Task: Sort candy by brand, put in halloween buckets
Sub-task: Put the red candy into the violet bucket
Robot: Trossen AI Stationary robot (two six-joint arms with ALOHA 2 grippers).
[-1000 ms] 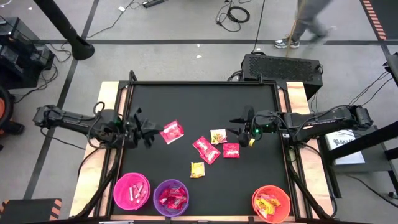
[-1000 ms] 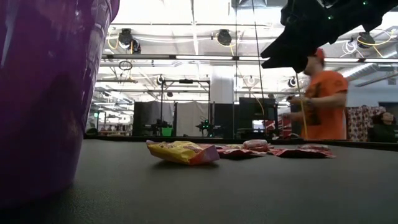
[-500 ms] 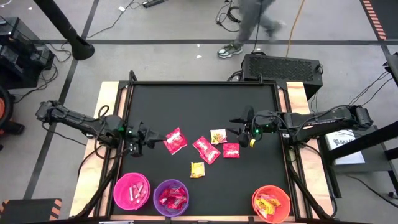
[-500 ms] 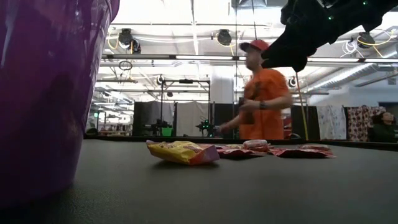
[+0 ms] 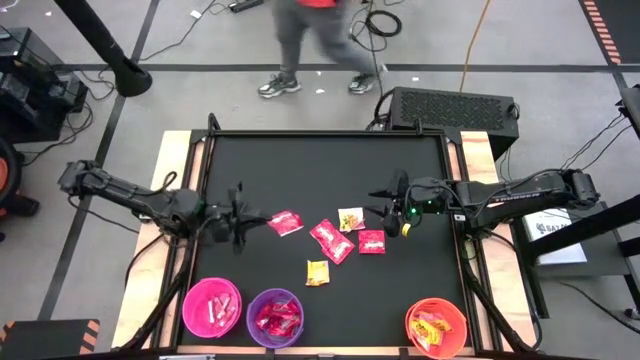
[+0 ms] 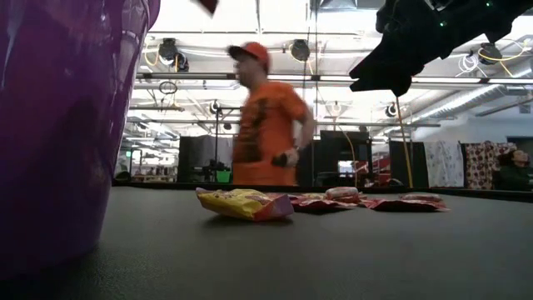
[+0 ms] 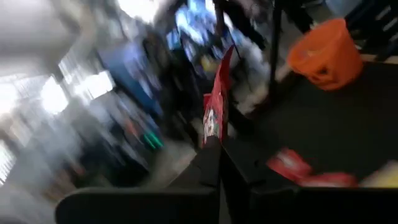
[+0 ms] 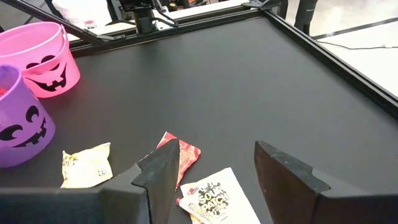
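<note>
In the high view my left gripper [image 5: 260, 219] is over the table's left part, shut on a red candy packet [image 5: 286, 222]. My right gripper [image 5: 385, 212] hovers open over the right middle of the table. Its fingers [image 8: 163, 171] stand above a pale packet [image 8: 219, 196] and a red one [image 8: 181, 152] without touching them. Lying flat on the mat are two red packets [image 5: 332, 240] [image 5: 372, 240], a pale one [image 5: 351, 218] and a yellow one [image 5: 317, 272]. The pink bucket [image 5: 211, 307], purple bucket [image 5: 275, 317] and orange bucket [image 5: 437, 326] stand along the near edge, each with candy inside. My left gripper [image 7: 217, 149] pinches the red packet between its two fingers at its lower edge [image 7: 214, 134]. The fingers come about level from the table's left. The packet stands on edge beyond the fingertips, lifted clear of the mat.
A raised frame [image 5: 330, 133] borders the black mat. The mat's far half and the stretch between the purple and orange buckets carry nothing. A person in an orange shirt [image 6: 266, 117] walks past behind the table. The purple bucket [image 6: 58, 125] fills the left of the low view.
My left gripper, still shut on the red packet, has drifted a little toward the near edge and back, and has rolled at the wrist: from above the packet now shows narrower than before. The person behind the table has walked from right to left.
</note>
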